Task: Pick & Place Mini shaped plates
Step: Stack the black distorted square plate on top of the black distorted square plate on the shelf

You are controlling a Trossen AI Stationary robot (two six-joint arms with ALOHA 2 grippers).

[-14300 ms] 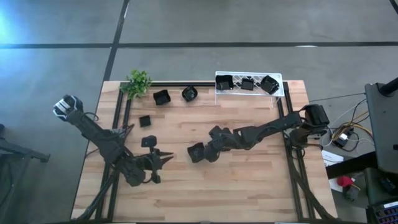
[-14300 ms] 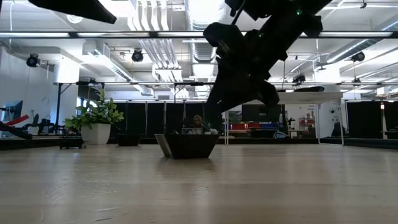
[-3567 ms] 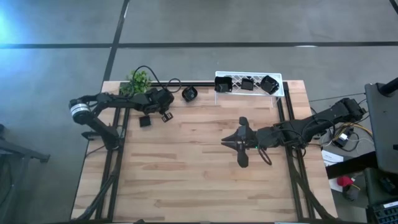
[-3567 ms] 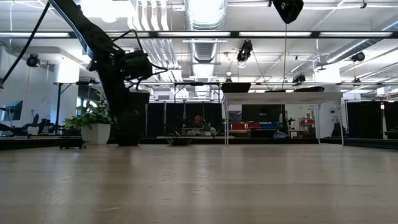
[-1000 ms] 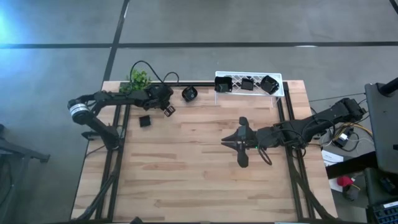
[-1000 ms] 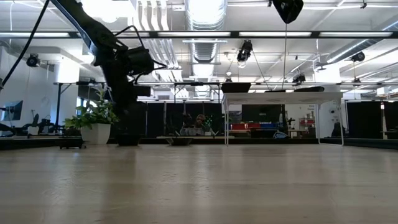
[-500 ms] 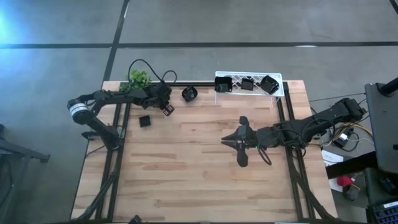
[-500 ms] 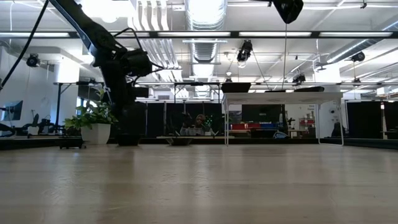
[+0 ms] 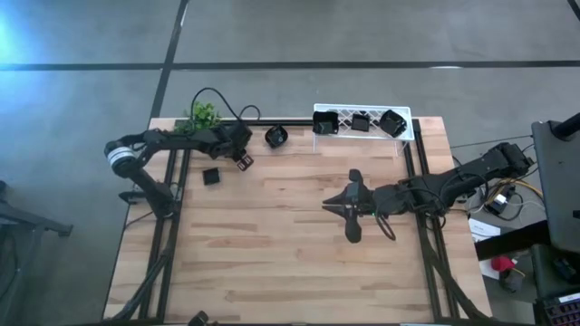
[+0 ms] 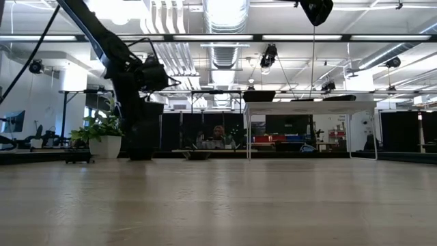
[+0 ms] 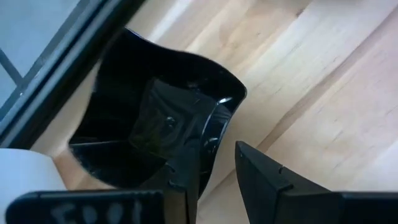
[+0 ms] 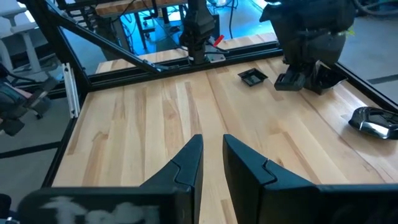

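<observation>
Left pincer (image 9: 241,154) reaches toward the table's far-left edge; right pincer (image 9: 349,208) rests mid-table, nearly closed.

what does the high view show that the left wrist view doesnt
Only the high view shows the white rack holding three dark plates, the green plant, a round plate, a square plate and the waiting right gripper at mid-table. Only the left wrist view shows the left fingers straddling a plate's rim. Both show the wooden table and the left gripper.

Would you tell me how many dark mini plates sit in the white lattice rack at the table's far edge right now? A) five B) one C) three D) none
C: the high view shows three dark plates side by side in the white lattice rack, at and.
</observation>
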